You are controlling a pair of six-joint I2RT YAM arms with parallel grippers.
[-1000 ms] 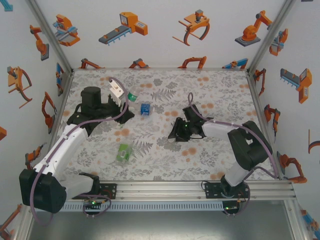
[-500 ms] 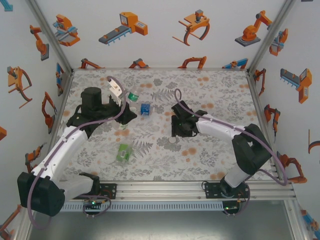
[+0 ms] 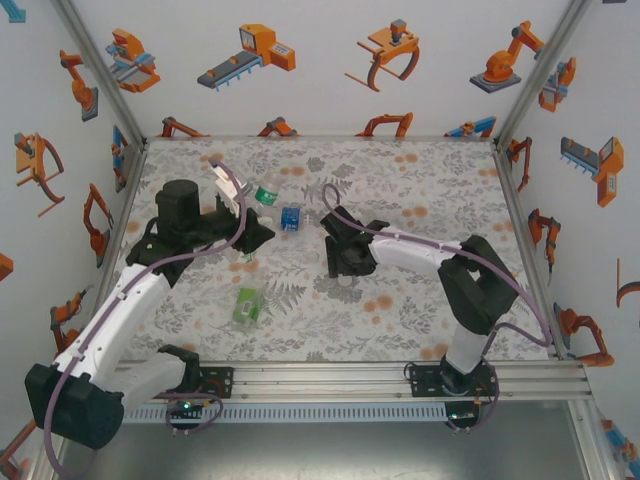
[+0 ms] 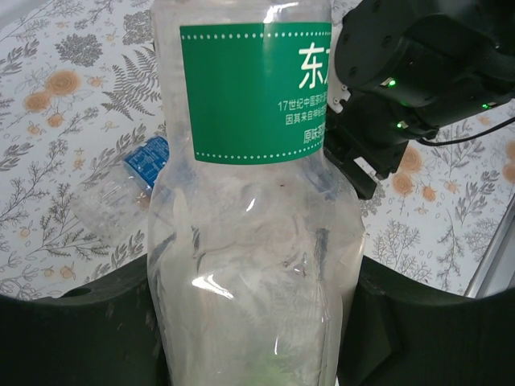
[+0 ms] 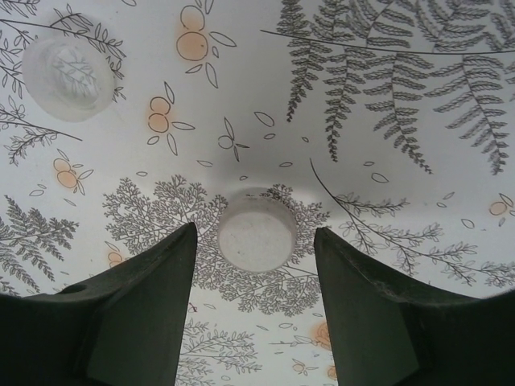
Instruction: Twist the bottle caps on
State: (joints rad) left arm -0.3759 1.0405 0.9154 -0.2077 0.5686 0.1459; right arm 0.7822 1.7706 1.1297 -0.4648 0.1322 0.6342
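A floral-print table [image 3: 420, 180] sits boxed in by printed walls [image 3: 320, 100] on three sides, with an aluminium rail [image 3: 330, 375] along the near edge. The widest open cloth lies on the right, between the right arm and the right wall, and along the far edge.

The left gripper [image 3: 250, 198] reaches toward the middle-left of the table, its jaws clamped on the green-labelled bottle [image 4: 249, 201]. In the left wrist view the dark fingers [image 4: 72, 330] press the bottle's clear lower body from both sides. The frame cuts off the bottle's top, so I cannot tell whether it carries a cap. The blue-labelled bottle [image 3: 291, 219] lies just beside it toward the centre, and in the wrist view the held bottle half hides it. The slimmer bottle [image 3: 246, 305] lies on its side nearer the rail, close to the left forearm.

The right gripper [image 5: 256, 233] hangs low over the cloth near the centre, close to the blue-labelled bottle. Its jaws stand apart, and a white cap [image 5: 257, 239] lies flat on the table between the fingertips with a sliver of cloth showing on either side. A second cap [image 5: 68, 71], pale and blurred, lies well apart at the upper left of the right wrist view.
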